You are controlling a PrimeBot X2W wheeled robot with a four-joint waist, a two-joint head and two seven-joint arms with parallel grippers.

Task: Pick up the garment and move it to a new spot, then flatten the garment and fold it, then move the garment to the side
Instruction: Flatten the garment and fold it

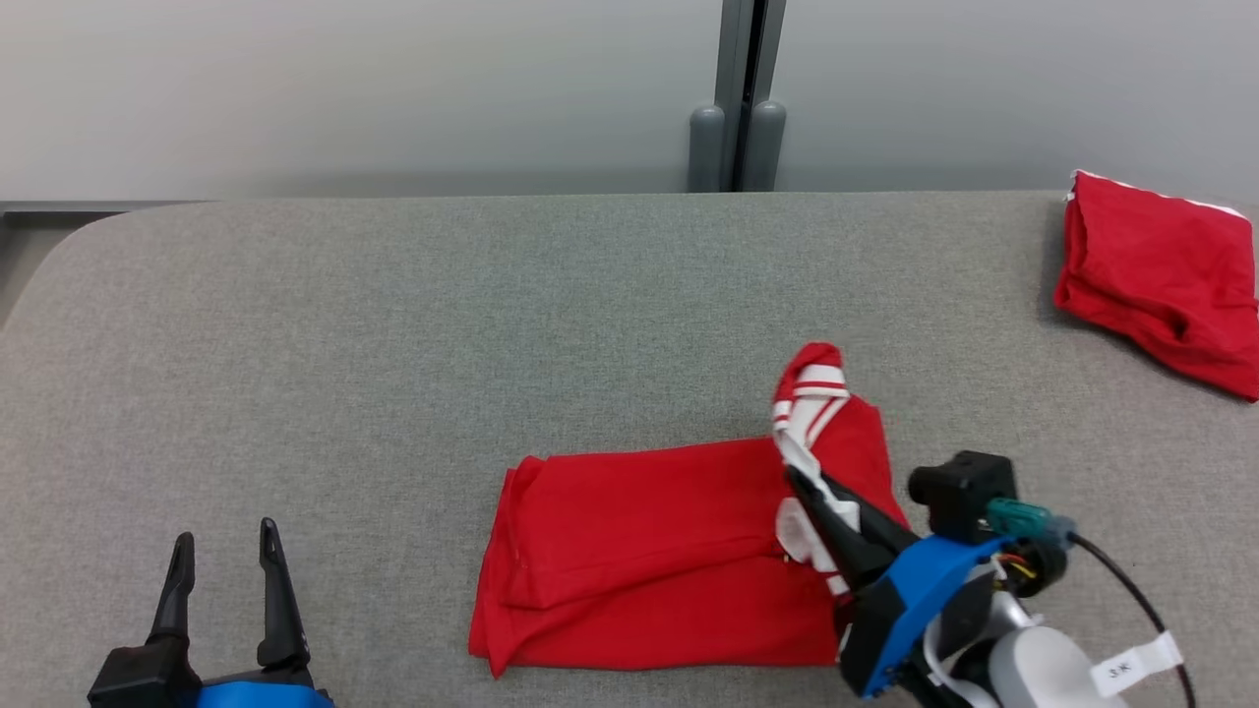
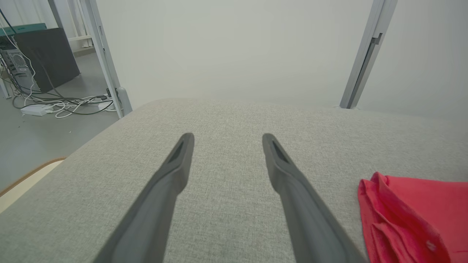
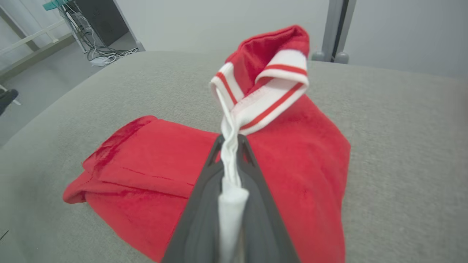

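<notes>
Left gripper: positioned at the near left corner, fingers pointing to the far side. Jaws stand wide apart with nothing between them. In the left wrist view the bare grey cloth of the table is visible between the two fingers. The tips do not touch the surface.

Garment: red, lying on the table at near centre, right of the left gripper and well apart from it. The left portion lies flat in folded layers, with the folded edge visible at the right of the left wrist view. The right end is raised off the surface in a peak, topped by a white trim with red stripes.

Right gripper: at the near right, reaching in over the garment's right end. Jaws are closed tight on a white strip of the trim, seen pinched between the fingers in the right wrist view.

Second red cloth: folded at the far right edge of the table, well apart from the garment.
</notes>
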